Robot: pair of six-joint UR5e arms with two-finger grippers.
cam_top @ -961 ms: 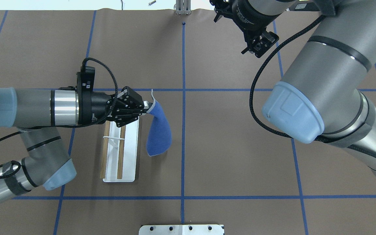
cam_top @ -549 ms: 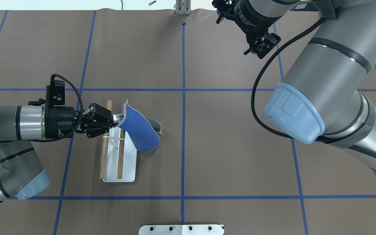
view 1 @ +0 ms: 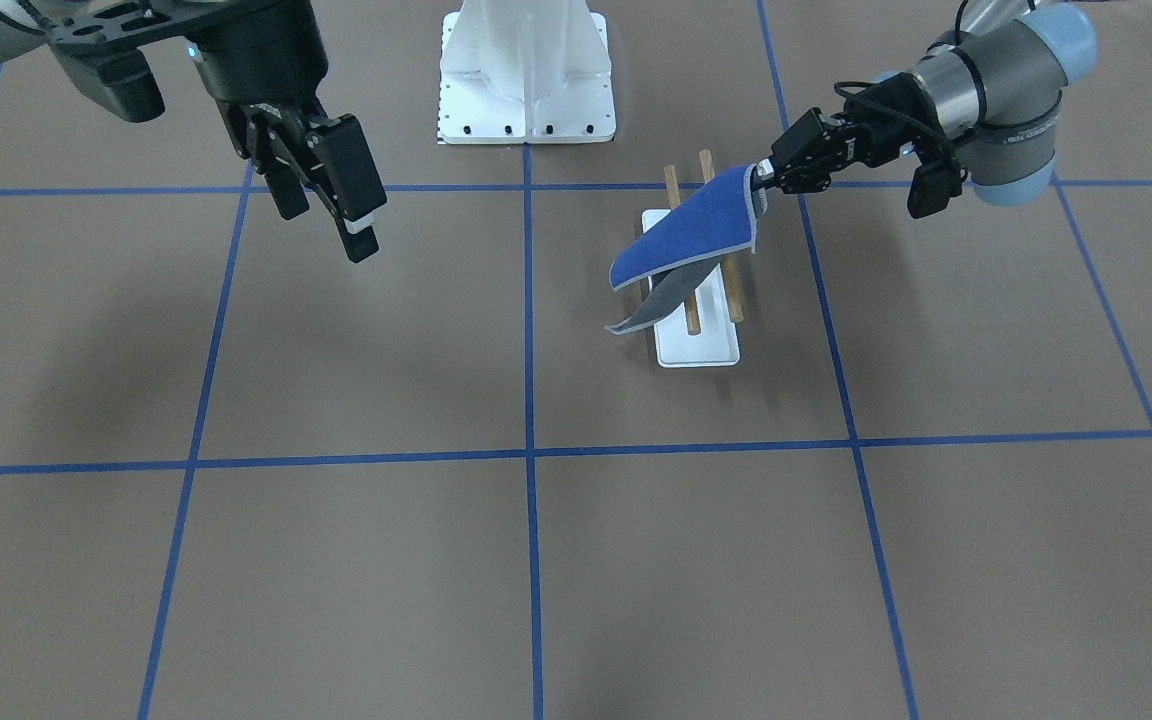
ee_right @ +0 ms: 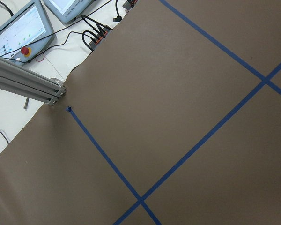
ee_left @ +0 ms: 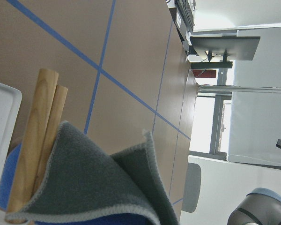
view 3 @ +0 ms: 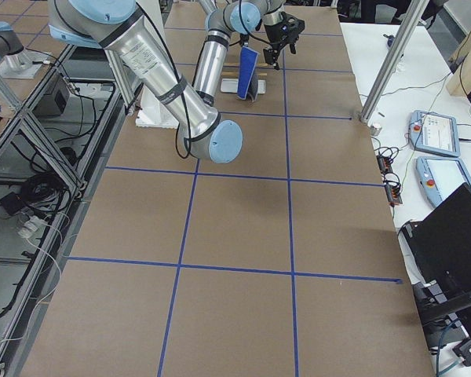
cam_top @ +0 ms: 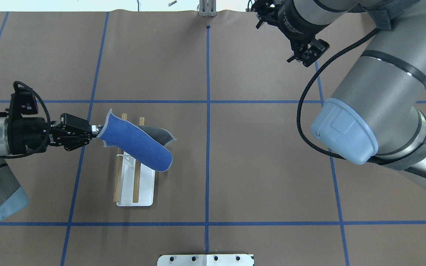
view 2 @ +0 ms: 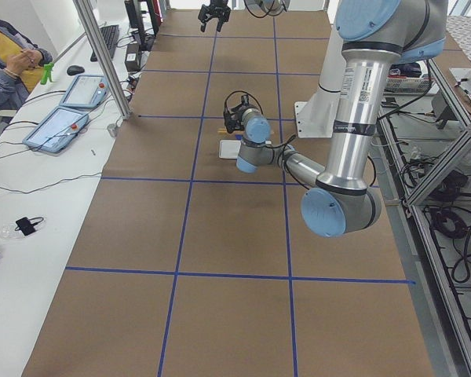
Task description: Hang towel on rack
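Note:
My left gripper (cam_top: 94, 129) is shut on one edge of the towel (cam_top: 135, 142) and sits just left of the rack (cam_top: 136, 184). The towel, blue side up with its grey side (cam_top: 158, 135) showing at the far corner, stretches across the far ends of both wooden dowels. In the front view the left gripper (view 1: 761, 178) holds the towel (view 1: 686, 235), which slopes down over the rack's white base plate (view 1: 701, 348). The left wrist view shows the grey cloth (ee_left: 93, 187) lying over the dowels (ee_left: 35, 140). My right gripper (view 1: 328, 232) is open and empty, raised far from the rack.
A large white bolted pedestal (view 1: 526, 70) stands at the robot's side of the table, beyond the rack. A metal post (cam_top: 207, 9) stands at the far table edge. Blue tape lines (cam_top: 208, 111) cross the brown table cover. The right wrist view shows mostly table.
My left gripper has pulled back to the left, dragging the towel from the rack's right side to across both dowels. The right gripper has shifted slightly to the right.

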